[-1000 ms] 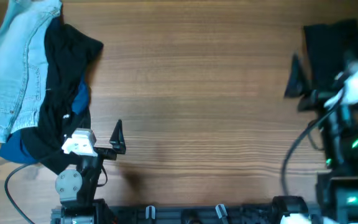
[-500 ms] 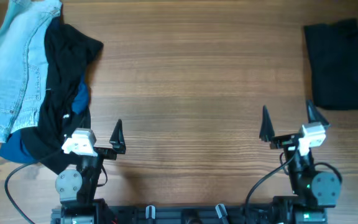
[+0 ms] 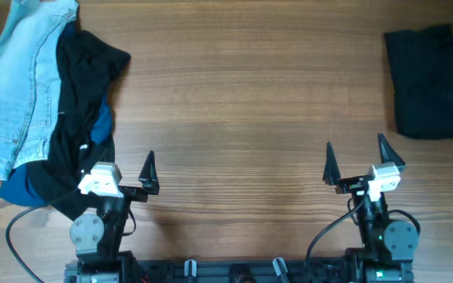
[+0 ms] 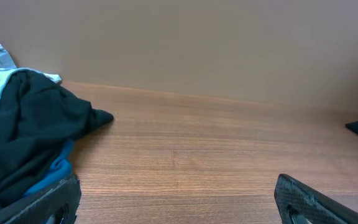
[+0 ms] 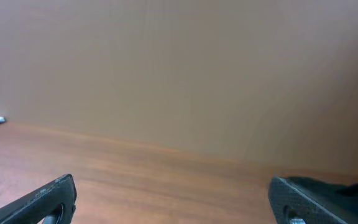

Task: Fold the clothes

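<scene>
A heap of unfolded clothes lies at the table's left: light blue jeans, a black garment partly under them, and a blue garment underneath. The heap also shows in the left wrist view. A folded black garment lies flat at the far right; its edge shows in the right wrist view. My left gripper is open and empty at the front left, right beside the heap. My right gripper is open and empty at the front right, below the folded garment.
The wooden table is bare between the heap and the folded garment. Both arm bases stand at the table's front edge. A plain wall closes the far side in both wrist views.
My right arm has drawn back from the folded black garment at the far right to the front right. The left arm has not moved.
</scene>
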Available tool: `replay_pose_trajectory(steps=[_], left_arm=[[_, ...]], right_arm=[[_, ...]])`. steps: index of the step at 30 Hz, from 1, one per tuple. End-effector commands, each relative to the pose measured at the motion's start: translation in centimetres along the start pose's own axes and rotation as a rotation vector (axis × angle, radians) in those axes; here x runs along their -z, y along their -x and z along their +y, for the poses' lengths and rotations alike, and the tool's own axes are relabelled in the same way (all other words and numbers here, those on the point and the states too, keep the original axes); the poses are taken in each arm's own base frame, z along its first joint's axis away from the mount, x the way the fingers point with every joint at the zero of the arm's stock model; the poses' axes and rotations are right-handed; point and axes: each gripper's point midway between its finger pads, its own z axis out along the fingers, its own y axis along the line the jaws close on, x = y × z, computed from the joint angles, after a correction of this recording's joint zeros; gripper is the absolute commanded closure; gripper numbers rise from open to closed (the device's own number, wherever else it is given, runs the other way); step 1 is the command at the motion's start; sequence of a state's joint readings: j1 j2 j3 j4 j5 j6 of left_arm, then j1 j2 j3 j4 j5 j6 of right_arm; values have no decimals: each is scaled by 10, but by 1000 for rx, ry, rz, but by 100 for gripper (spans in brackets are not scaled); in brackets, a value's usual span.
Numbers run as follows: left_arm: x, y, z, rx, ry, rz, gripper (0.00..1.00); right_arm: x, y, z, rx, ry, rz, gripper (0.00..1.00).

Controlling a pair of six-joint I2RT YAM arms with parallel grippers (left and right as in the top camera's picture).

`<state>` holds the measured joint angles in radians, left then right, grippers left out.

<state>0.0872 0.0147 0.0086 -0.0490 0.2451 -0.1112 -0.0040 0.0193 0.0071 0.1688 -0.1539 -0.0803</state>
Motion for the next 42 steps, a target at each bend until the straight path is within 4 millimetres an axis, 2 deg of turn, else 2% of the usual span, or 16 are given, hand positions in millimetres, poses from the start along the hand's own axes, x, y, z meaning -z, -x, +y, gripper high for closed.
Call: replay_pose_trajectory(steps=[1, 5, 42], left_arm=[[0, -1, 1, 10, 0, 0, 0], [0, -1, 1, 10, 0, 0, 0], [0, -1, 1, 10, 0, 0, 0]], right_arm=[[1, -13, 4, -10, 17, 50, 0], [3, -35, 6, -28, 24, 140, 0], [3, -35, 5, -27, 17, 142, 0]])
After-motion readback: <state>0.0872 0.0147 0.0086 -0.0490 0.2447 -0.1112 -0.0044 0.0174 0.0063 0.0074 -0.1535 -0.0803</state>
